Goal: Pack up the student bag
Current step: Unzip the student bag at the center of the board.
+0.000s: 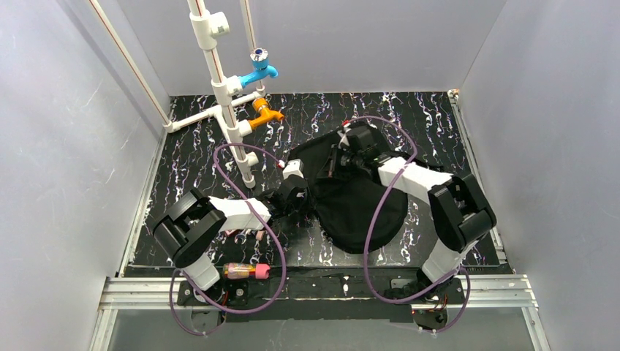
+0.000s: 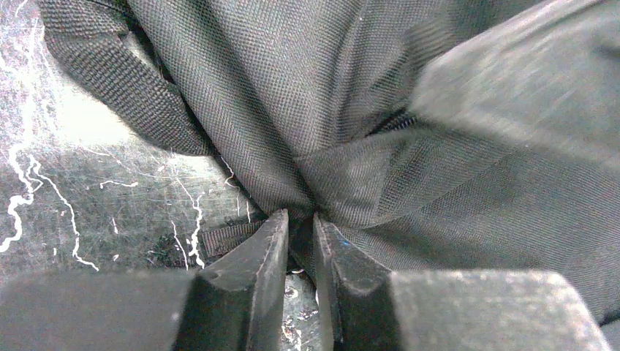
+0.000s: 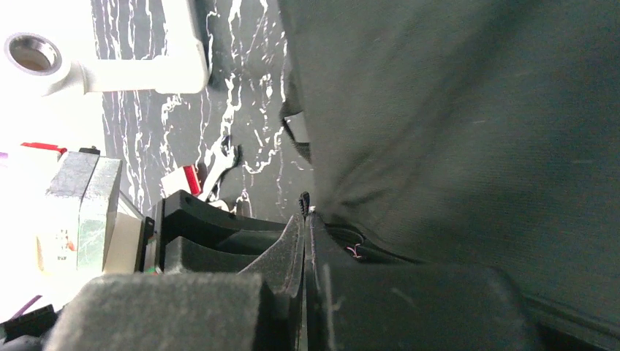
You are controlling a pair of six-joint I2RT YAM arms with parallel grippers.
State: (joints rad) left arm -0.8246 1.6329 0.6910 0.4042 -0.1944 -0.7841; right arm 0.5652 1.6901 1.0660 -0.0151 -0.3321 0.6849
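The student bag lies slumped on the marbled black table, just right of the white pipe stand with its blue tap and orange tap. The left gripper meets the bag's left edge, its jaws narrow, pinching a fold of the woven fabric. The right gripper sits towards the bag's left side, jaws pressed together; it seems to nip a small zipper piece, though the view is too dark to be sure. A pink-capped tube lies near the left arm's base.
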